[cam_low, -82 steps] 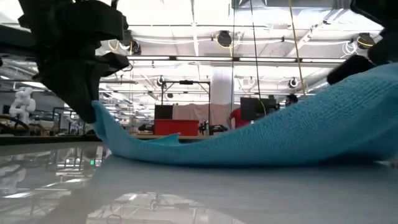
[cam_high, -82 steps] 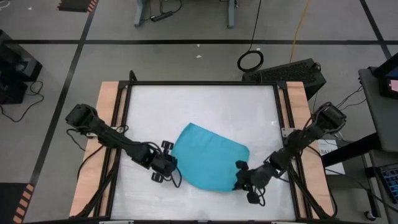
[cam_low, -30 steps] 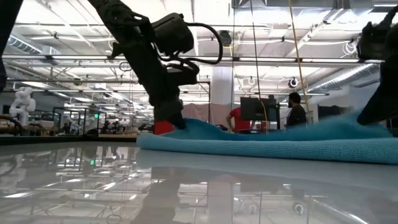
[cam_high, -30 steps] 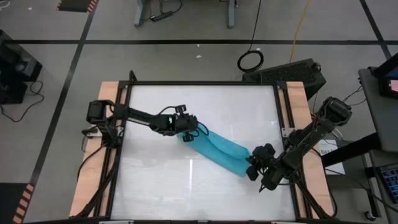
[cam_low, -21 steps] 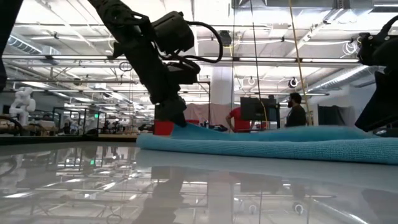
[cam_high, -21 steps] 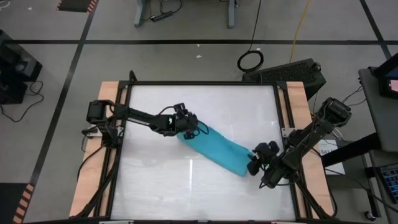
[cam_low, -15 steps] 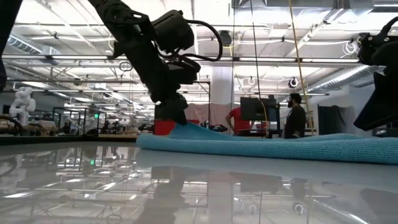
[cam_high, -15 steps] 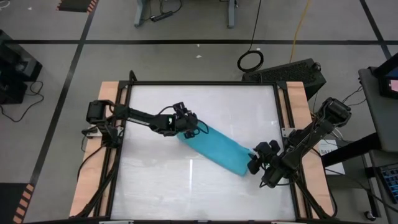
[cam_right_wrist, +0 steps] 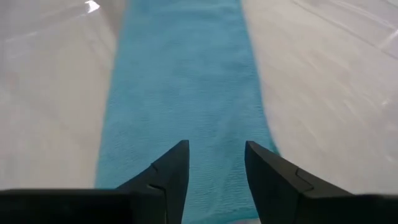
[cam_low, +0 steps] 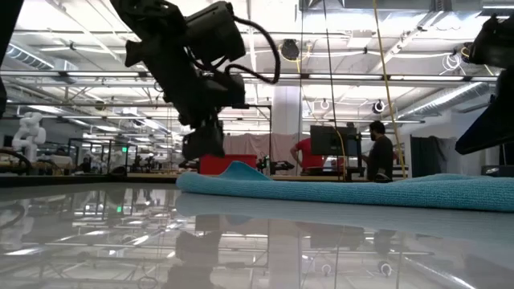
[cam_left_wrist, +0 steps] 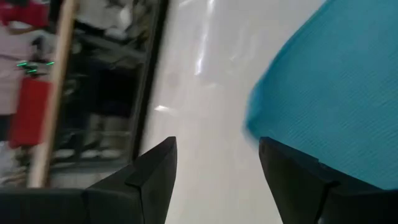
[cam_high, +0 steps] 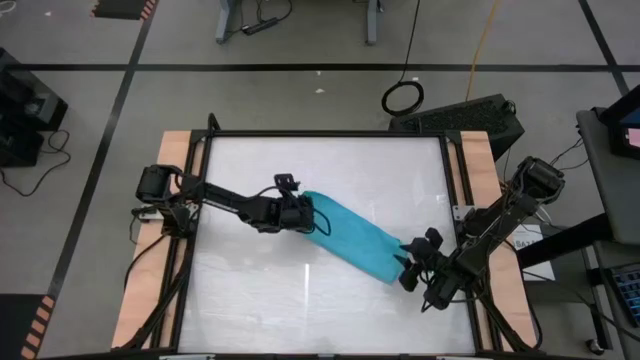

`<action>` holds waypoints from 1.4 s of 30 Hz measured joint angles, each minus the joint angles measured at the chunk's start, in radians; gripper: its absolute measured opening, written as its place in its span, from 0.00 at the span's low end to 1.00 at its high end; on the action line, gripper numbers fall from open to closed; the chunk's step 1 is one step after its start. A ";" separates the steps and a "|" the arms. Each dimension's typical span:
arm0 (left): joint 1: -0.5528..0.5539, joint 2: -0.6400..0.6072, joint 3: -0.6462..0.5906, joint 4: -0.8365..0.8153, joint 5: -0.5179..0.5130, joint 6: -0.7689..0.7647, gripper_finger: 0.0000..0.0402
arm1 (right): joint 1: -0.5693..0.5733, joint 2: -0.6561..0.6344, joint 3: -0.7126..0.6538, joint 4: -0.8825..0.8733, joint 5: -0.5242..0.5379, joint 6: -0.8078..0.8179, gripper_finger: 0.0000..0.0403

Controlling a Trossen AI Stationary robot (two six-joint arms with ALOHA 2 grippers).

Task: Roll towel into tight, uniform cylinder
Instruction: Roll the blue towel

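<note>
The turquoise towel (cam_high: 350, 238) lies as a long narrow folded strip, flat on the white tabletop (cam_high: 260, 300), slanting from the middle toward the near right. My left gripper (cam_high: 306, 217) is open at the strip's far left end (cam_low: 233, 172), raised a little off the table (cam_low: 201, 148). In the left wrist view (cam_left_wrist: 217, 149) bare table shows between its fingers and the towel (cam_left_wrist: 336, 81) lies off to one side. My right gripper (cam_high: 408, 268) is open just above the strip's near right end, and the towel (cam_right_wrist: 183, 81) runs away from between its fingers (cam_right_wrist: 216, 149).
Wooden rails (cam_high: 172, 190) and a black frame (cam_high: 330, 134) border the tabletop. Bare white surface lies on the far side (cam_high: 330, 165) and the near left (cam_high: 250, 310) of the strip. People (cam_low: 377, 152) stand in the room beyond the table.
Both grippers have let go of the towel's ends. The ends, which were raised, have dropped, and the strip now lies flat. My left gripper has moved toward the table's far edge, risen a little, and rolled.
</note>
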State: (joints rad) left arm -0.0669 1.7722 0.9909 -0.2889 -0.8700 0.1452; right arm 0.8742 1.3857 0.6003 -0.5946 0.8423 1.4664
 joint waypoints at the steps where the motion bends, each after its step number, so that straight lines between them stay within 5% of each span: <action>1: 0.000 0.000 0.000 -0.022 0.004 0.000 0.58 | 0.005 0.000 0.000 0.026 0.000 -0.032 0.36; 10: 0.047 -0.006 -0.001 -0.099 0.366 -0.129 0.58 | 0.019 0.000 0.000 0.313 -0.004 -0.338 0.36; 19: 0.157 -0.097 -0.013 -0.177 0.577 -0.245 0.58 | 0.019 0.000 0.000 0.338 -0.011 -0.353 0.36; 28: 0.289 -0.232 -0.067 -0.187 0.990 -0.346 0.58 | 0.019 -0.001 0.000 0.341 -0.009 -0.373 0.36; 36: 0.366 -0.231 -0.136 -0.140 1.062 -0.433 0.57 | 0.019 -0.001 0.000 0.345 -0.004 -0.390 0.36; 42: 0.368 -0.197 -0.144 -0.124 1.146 -0.455 0.46 | 0.019 -0.001 0.000 0.346 -0.005 -0.391 0.36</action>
State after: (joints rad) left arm 0.3008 1.5754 0.8469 -0.4133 0.2757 -0.3100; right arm 0.8932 1.3849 0.6003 -0.2486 0.8371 1.0756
